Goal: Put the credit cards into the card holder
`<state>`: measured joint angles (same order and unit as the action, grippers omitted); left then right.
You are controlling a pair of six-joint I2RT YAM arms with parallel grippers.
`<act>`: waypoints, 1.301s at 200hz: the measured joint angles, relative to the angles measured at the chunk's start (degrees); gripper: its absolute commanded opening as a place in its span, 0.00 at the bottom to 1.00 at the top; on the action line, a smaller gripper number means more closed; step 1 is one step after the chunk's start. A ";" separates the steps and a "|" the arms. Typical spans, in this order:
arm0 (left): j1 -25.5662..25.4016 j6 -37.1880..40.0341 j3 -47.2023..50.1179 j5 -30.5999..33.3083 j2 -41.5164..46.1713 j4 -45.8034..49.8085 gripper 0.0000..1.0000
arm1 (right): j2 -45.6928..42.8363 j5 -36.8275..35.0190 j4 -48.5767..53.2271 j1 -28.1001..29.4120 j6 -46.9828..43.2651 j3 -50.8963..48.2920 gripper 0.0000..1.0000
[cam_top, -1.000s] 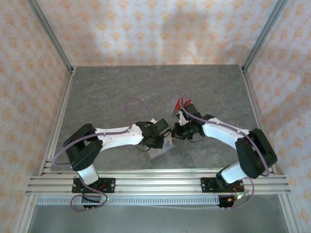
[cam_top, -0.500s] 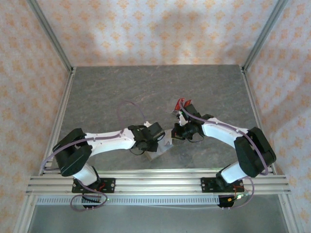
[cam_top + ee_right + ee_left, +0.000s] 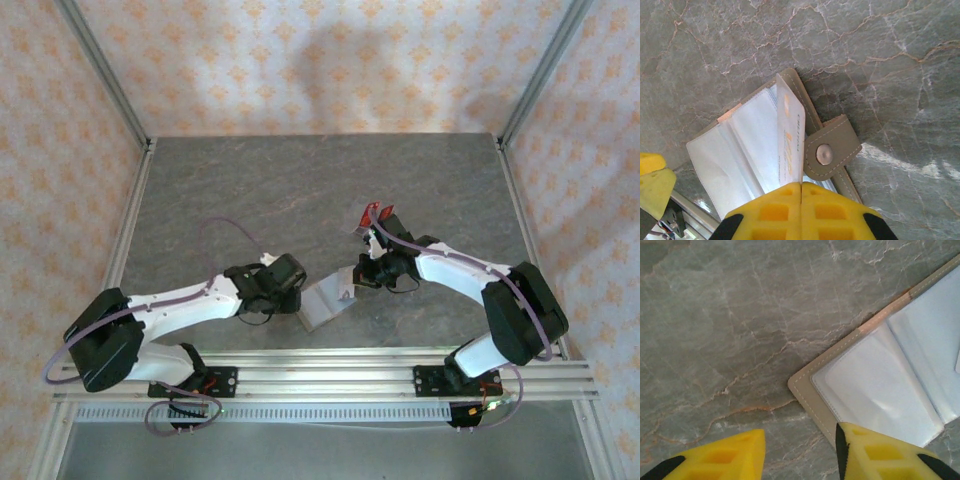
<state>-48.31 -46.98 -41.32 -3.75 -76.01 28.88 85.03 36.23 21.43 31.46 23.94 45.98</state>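
Grey marble table (image 3: 250, 190) with not much on it, so this one's easy to read. Going from the left: the left gripper (image 3: 800, 442) sits low in the lower left-centre of the overhead shot. Its yellow fingers are spread fairly wide with nothing but bare stone between them, and one fingertip is just beside the wallet's corner. The wallet (image 3: 322, 303) lies flat and open just below the middle of the frame, pale clear sleeves facing up. In the right wrist view its snap tab (image 3: 832, 152) is flopped out to the right, and one printed card (image 3: 789, 135) stands up on edge. The right gripper (image 3: 801, 195) is at the wallet's right side with its fingers pressed together at the foot of that card. It looks to be pinching the card, not just pinning the wallet down. The red cards (image 3: 376, 212) are a bit above and right of centre, near the right arm and apart from the wallet. My read is that this is the wallet-is-open, card-already-in-the-right-gripper stage, and I can't say whether any card is in a sleeve yet. Next up is probably the free left gripper going back to the wallet. It would have to steady the wallet while the right lines the thin card up with a sleeve mouth.
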 measured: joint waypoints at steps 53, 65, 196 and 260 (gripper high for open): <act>-0.04 0.15 -5.20 -5.09 -6.21 -2.67 0.45 | -0.02 0.02 0.46 0.00 -0.57 1.11 0.00; -0.07 0.17 -6.51 -5.49 -8.37 -2.86 0.44 | -0.02 0.00 0.76 0.00 -0.70 1.46 0.00; -1.42 2.08 -11.54 -2.80 -18.27 0.68 0.32 | -0.61 -0.22 2.99 0.00 -1.86 4.20 0.00; 2.29 9.77 -16.76 -0.79 -22.67 0.70 0.25 | -2.19 0.68 -0.11 0.00 -2.10 3.72 0.00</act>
<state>-46.02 -37.21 -58.08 -4.54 -98.67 29.58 82.85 36.91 21.32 31.46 21.85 49.69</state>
